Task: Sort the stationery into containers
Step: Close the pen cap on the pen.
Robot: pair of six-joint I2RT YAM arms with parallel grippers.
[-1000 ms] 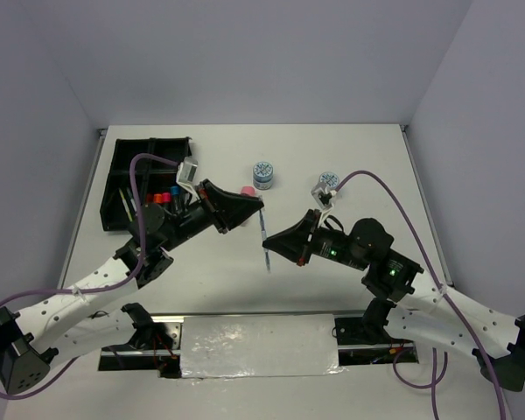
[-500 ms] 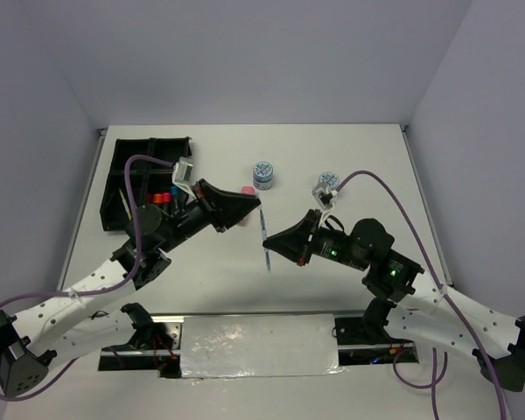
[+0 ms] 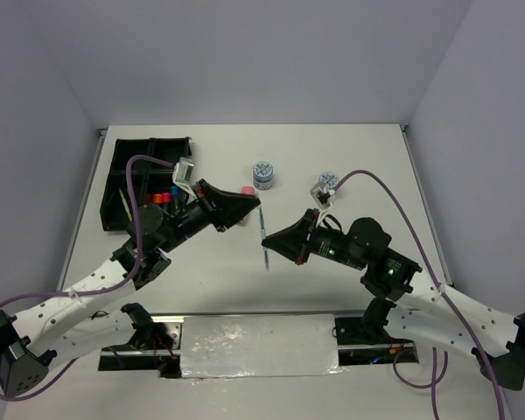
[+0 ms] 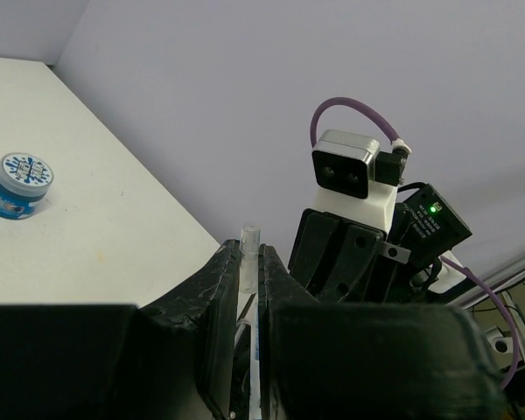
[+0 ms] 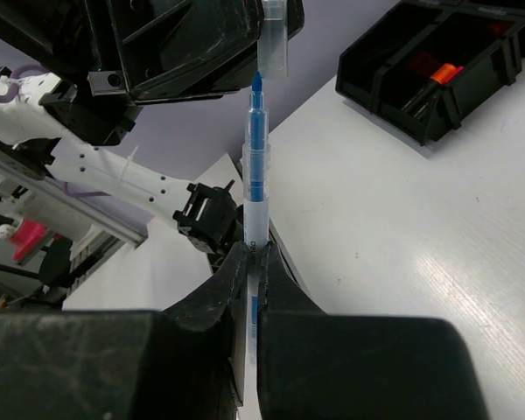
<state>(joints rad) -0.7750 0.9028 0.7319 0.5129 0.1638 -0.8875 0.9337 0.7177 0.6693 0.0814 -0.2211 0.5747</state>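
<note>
My right gripper (image 5: 255, 254) is shut on the barrel of a thin grey-blue pen (image 5: 255, 175), whose bare blue tip points up. My left gripper (image 4: 250, 254) is shut on the pen's clear cap (image 5: 273, 39), held just above that tip and slightly to its right. In the top view the pen (image 3: 264, 229) hangs over the table's middle between the left gripper (image 3: 258, 208) and the right gripper (image 3: 271, 245). The black organiser tray (image 3: 131, 166) lies far left and holds red- and orange-capped markers (image 3: 162, 198).
Two round blue-white tubs (image 3: 262, 174) (image 3: 330, 181) stand behind the grippers. A pink tube (image 3: 247, 191) lies partly hidden by the left gripper. Grey walls close in the table on three sides.
The right gripper has stayed still with the pen. The left arm has barely shifted. Both grips are unchanged.
</note>
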